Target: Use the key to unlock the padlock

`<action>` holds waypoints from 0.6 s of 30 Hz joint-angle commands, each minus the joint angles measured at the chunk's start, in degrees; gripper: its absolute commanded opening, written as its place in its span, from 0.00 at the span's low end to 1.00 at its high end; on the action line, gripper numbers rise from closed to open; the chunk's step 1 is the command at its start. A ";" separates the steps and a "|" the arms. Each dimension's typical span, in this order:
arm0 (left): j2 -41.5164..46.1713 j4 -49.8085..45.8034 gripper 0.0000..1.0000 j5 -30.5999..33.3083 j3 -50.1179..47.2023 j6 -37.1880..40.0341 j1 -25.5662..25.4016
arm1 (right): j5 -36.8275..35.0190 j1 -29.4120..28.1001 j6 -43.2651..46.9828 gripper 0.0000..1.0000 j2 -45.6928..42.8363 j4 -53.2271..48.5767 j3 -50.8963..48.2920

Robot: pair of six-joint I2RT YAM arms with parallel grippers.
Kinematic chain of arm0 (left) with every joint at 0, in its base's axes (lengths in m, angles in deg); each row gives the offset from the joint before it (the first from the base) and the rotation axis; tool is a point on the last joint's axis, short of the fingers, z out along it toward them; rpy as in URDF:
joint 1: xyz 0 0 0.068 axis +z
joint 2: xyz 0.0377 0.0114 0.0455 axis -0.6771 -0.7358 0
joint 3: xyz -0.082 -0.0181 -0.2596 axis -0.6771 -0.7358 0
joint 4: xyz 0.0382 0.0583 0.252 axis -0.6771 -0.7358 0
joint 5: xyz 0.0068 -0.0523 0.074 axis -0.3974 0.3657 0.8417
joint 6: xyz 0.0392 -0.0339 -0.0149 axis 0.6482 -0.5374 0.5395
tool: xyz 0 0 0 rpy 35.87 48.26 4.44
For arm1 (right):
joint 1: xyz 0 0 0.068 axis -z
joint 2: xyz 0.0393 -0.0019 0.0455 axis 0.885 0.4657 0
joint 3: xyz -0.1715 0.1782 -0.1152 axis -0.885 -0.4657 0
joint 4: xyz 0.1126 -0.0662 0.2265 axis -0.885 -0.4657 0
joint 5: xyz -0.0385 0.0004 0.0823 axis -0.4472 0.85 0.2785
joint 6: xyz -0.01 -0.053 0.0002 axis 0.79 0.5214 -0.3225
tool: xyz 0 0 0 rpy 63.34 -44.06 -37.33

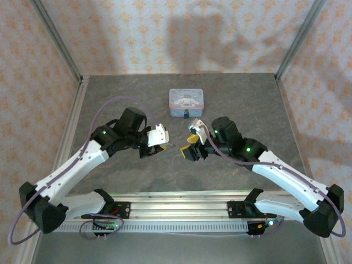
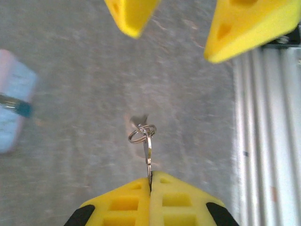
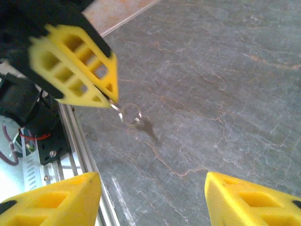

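left gripper (image 2: 150, 181): pinched tight on key (image 2: 148, 156) — ring (image 2: 141, 134) at far end
right gripper (image 3: 151, 183): fingers apart, holding nothing
padlock (image 1: 187, 115): at tin (image 1: 186, 99) near edge — apart from both

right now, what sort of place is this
Likely a robot test cell, not a home: a left arm and right arm bolted along an aluminium rail, a grey stone-look table, and patterned backdrop walls on metal frame posts.
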 commanded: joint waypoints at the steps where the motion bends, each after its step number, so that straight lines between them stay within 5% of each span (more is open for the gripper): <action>1: -3.32 -11.35 0.00 -8.53 4.18 1.60 0.82 | 3.09 0.15 6.52 0.60 -0.98 0.06 -0.97; 10: -5.19 -11.39 0.00 -11.74 6.06 1.05 0.93 | 14.28 -0.19 14.32 0.54 8.96 -0.15 4.71; 18: -5.87 -12.41 0.00 -13.63 6.35 1.56 1.73 | 15.98 -1.17 16.65 0.44 11.49 4.03 4.77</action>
